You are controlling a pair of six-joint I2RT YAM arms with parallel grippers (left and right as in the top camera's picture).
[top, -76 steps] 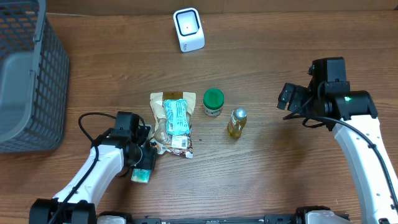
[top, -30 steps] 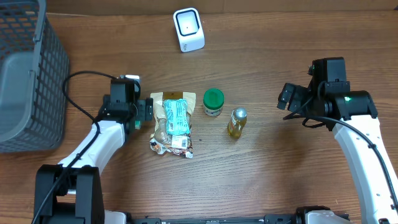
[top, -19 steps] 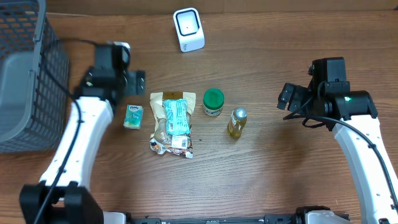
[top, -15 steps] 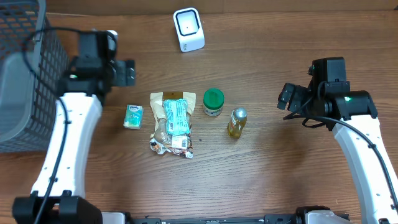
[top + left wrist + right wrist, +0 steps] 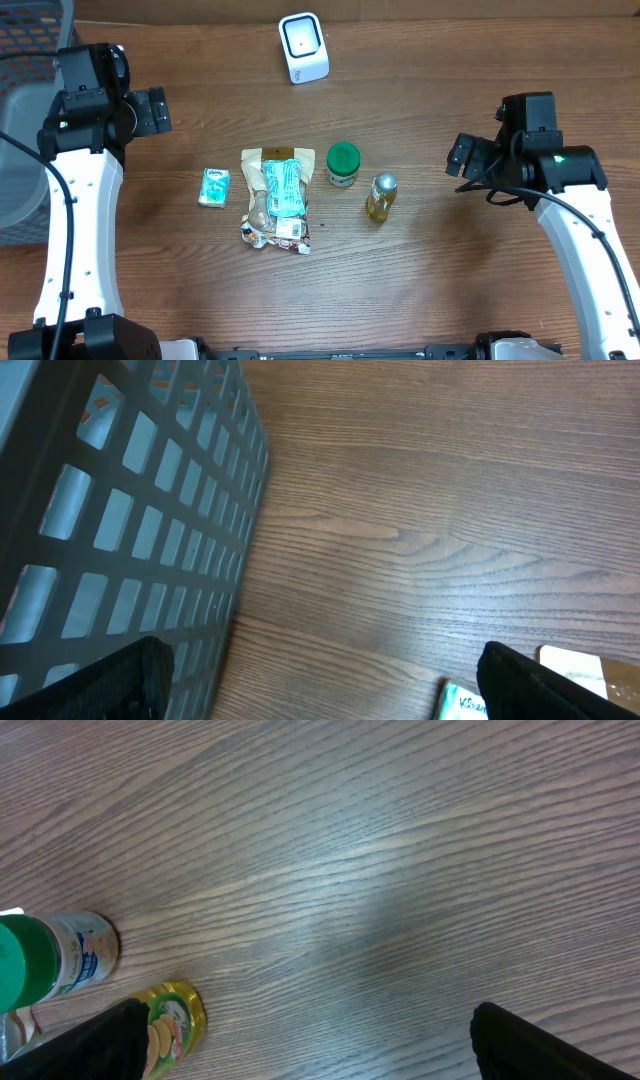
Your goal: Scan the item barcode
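A small green tissue pack [image 5: 213, 187] lies flat on the table, left of a clear snack bag [image 5: 276, 199]. A green-lidded jar [image 5: 343, 164] and a yellow bottle [image 5: 380, 196] stand to the right of the bag. The white scanner [image 5: 303, 47] stands at the far edge. My left gripper [image 5: 157, 110] hangs open and empty beside the basket, well above and left of the pack; its wrist view catches the pack's edge [image 5: 461, 703]. My right gripper [image 5: 459, 155] is open and empty, right of the bottle [image 5: 171, 1025] and the jar [image 5: 52, 956].
A grey mesh basket [image 5: 22, 160] fills the far left, its wall [image 5: 130, 510] close beside my left fingers [image 5: 118, 682]. A corner of the snack bag [image 5: 590, 661] shows at the left wrist view's lower right. Bare wood lies under both grippers.
My left gripper brought the tissue pack up from the front edge, let it go left of the snack bag, then rose back toward the basket. The right arm has not moved.
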